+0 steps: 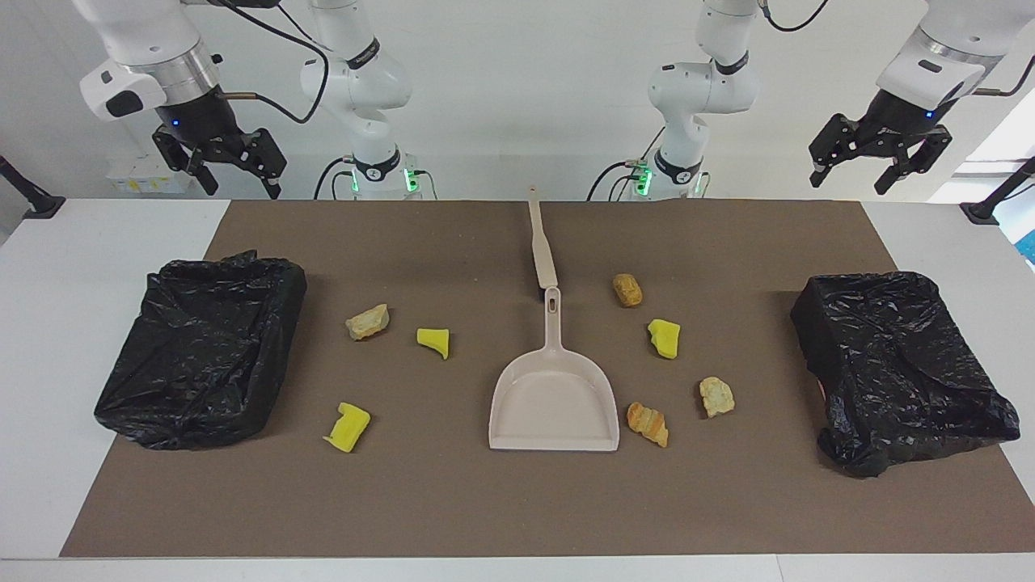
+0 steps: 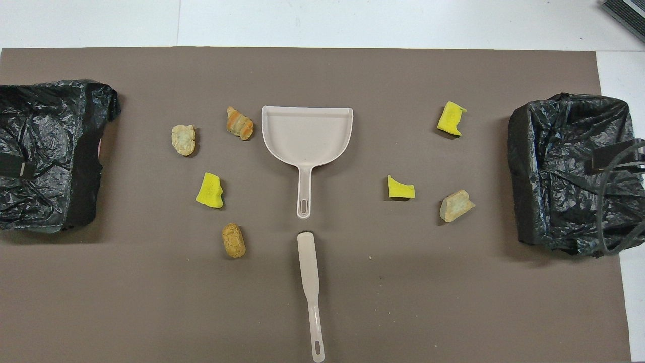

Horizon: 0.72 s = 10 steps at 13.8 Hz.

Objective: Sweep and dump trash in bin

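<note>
Left end effector (image 1: 875, 166) & right end effector (image 1: 230, 170) hang open (7 trash (image 1: 664, 338) scraps untouched).

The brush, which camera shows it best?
The overhead view: the brush lies full length on the brown mat, nearer the robots than the dustpan, handle hole visible. The facing view shows it foreshortened, its head end meeting the dustpan's handle.
</note>
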Tool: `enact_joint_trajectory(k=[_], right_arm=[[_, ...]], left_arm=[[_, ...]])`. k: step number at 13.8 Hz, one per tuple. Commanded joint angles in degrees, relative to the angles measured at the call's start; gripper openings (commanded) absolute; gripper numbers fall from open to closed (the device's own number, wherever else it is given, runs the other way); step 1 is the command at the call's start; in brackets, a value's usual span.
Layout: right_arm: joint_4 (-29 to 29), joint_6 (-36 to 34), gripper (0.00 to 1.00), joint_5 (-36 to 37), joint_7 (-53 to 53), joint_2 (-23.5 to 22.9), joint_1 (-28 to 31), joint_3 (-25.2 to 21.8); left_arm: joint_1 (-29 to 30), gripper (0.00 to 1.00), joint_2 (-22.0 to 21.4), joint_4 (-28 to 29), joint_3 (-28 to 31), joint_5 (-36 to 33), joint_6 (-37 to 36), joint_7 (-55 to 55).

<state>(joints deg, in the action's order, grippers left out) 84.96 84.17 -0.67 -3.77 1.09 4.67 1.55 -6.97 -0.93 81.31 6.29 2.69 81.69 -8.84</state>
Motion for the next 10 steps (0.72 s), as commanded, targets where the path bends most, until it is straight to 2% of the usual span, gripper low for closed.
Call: enact_joint_trajectory(k=[1,10], right_arm=[[0.47,-0.41,1.0,-0.38,1.48,0.67,0.17,0.03],[0.47,-2.86,1.0,0.41,1.83,1.11,0.96,-0.76]], left_arm=[[0.12,1.0,-0.3,-0.27,-0.14,-0.85,-0.83,0.31],[0.21,1.0,-0.3,-0.36,-0.14,-0.85,-0.83,0.31]])
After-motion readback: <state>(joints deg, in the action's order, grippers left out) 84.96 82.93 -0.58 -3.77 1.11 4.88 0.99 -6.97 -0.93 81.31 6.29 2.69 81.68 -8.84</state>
